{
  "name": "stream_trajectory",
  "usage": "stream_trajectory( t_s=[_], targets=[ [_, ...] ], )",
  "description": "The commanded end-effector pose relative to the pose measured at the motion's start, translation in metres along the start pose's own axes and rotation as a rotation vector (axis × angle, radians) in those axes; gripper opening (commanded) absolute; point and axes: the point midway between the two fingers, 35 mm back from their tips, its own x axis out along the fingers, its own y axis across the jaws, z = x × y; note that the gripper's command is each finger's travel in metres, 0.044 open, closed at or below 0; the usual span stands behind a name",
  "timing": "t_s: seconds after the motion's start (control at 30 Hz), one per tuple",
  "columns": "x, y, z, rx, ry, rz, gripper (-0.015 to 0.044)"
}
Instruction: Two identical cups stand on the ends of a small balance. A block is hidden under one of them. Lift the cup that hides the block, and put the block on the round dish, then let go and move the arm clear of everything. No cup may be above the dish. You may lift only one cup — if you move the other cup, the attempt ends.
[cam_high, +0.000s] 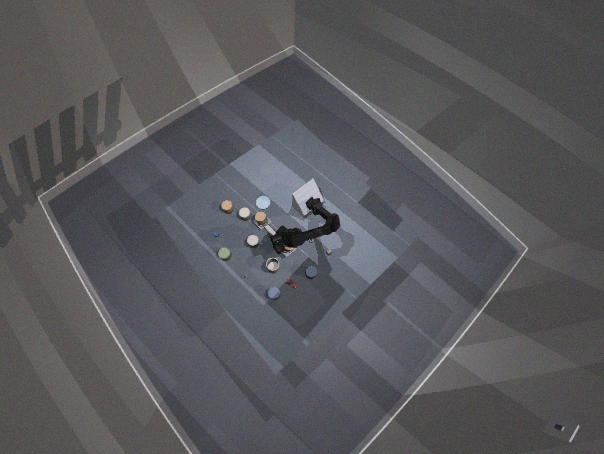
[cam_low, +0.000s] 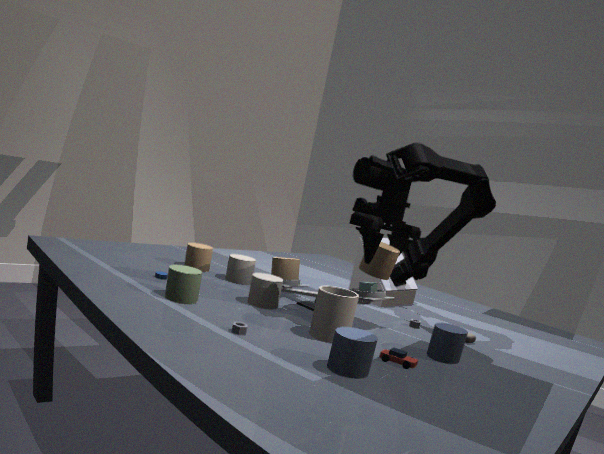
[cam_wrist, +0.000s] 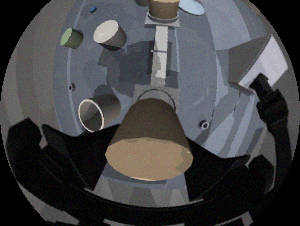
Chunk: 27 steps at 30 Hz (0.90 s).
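My gripper (cam_low: 384, 264) (cam_wrist: 150, 133) is shut on a tan cup (cam_low: 381, 261) (cam_wrist: 149, 157), which hangs tilted above the near end of the balance (cam_high: 270, 230) (cam_low: 300, 290) (cam_wrist: 160, 55). A small teal block (cam_low: 367, 286) sits uncovered on that end, below the held cup; the cup hides it in the wrist view. The other tan cup (cam_high: 260, 217) (cam_low: 285, 269) (cam_wrist: 164, 9) stands on the far end. The round light-blue dish (cam_high: 263, 202) (cam_wrist: 192, 6) lies beside the far end, with no cup above it; I cannot make it out in the exterior view.
An open beige cup (cam_high: 272, 265) (cam_low: 334, 315) (cam_wrist: 100, 112) and a whitish cylinder (cam_high: 252, 240) (cam_low: 265, 291) stand beside the balance. Another whitish cylinder (cam_high: 244, 213) and a tan one (cam_high: 226, 206) stand left of the dish. A white-topped wedge (cam_high: 307, 196) (cam_wrist: 265, 62) is near the arm's base.
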Motion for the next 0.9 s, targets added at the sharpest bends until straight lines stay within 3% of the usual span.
stream_trajectory(
  t_s=[0.0,0.6,0.87],
  targets=[
    [-0.008,0.001,0.000,0.001,-0.002,0.011,0.0000],
    [-0.031,-0.003,0.000,0.022,0.000,0.024,0.0000],
    [-0.025,-0.003,-0.001,0.022,0.005,0.014,0.0000]
  ],
)
